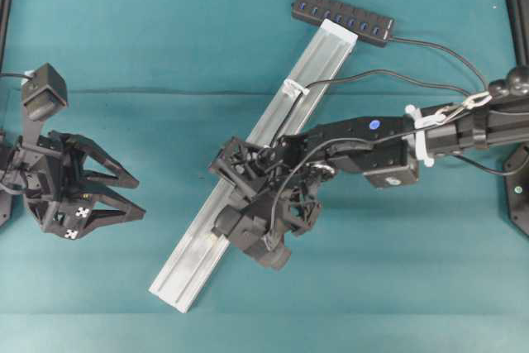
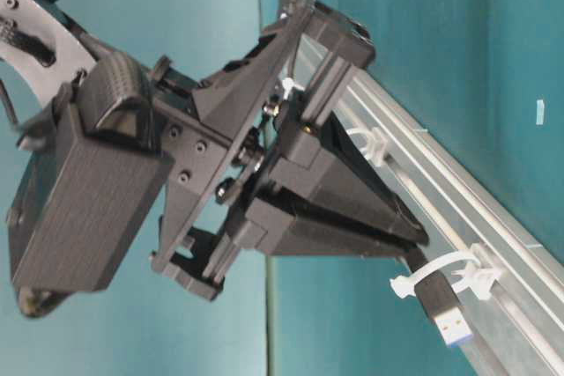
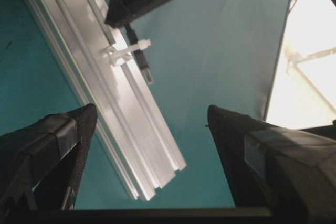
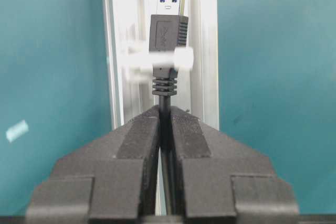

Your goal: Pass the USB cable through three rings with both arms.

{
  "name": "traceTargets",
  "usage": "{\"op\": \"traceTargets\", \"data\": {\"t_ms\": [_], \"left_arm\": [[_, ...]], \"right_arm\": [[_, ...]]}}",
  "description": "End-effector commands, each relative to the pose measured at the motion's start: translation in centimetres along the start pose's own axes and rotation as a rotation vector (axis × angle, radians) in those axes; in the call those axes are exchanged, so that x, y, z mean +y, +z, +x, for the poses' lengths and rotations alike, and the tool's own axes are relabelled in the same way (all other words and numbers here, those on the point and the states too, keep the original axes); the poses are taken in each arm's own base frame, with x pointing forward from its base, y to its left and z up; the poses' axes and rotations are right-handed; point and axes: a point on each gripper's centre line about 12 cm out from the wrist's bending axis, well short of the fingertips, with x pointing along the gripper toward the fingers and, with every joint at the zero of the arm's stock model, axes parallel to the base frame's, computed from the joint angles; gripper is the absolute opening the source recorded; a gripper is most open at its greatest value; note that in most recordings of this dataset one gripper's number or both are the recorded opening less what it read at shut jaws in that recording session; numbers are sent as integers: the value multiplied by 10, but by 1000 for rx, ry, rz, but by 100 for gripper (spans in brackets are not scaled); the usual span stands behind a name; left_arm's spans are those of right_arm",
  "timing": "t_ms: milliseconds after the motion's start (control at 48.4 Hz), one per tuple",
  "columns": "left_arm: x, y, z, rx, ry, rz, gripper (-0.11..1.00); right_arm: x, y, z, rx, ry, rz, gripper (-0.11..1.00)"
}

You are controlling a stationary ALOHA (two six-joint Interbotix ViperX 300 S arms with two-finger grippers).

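Right end effector (image 4: 165,124) is leaning over the rail (image 1: 198,245), clamping the cable (image 4: 167,40), plug inside a ring (image 4: 181,57); left end effector (image 1: 124,196) is gaping beside the rail.

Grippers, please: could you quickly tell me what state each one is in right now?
Left tool: open, holding nothing.
Right tool: shut on the USB cable, just behind its plug, which sits in a ring.

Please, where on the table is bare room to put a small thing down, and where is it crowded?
Bare cloth lies between the open left gripper and the rail, also below the right gripper. Crowded: mid-rail, where it holds the USB cable in a ring.
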Motion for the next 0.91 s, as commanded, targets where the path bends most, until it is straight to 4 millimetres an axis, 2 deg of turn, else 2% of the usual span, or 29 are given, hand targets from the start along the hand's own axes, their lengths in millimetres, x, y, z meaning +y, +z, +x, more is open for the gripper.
{"op": "traceTargets", "data": {"t_ms": [0, 165, 331, 413, 579, 888], "left_arm": [[-8, 7, -1, -21, -24, 2, 92], [-7, 6, 0, -19, -22, 2, 92], [-10, 6, 2, -14, -27, 5, 91], [-13, -2, 9, 14, -41, 18, 91], [-14, -17, 31, 52, -54, 7, 91], [-15, -22, 81, 38, -77, -11, 91]], "right_arm": [[1, 9, 2, -19, -1, -2, 6], [11, 14, 10, -22, 25, -5, 6], [8, 19, 13, -46, -18, 9, 6], [4, 20, 12, -59, -40, 27, 6], [1, 18, 12, -66, -50, 61, 6], [0, 17, 11, -64, -48, 69, 6]]}}
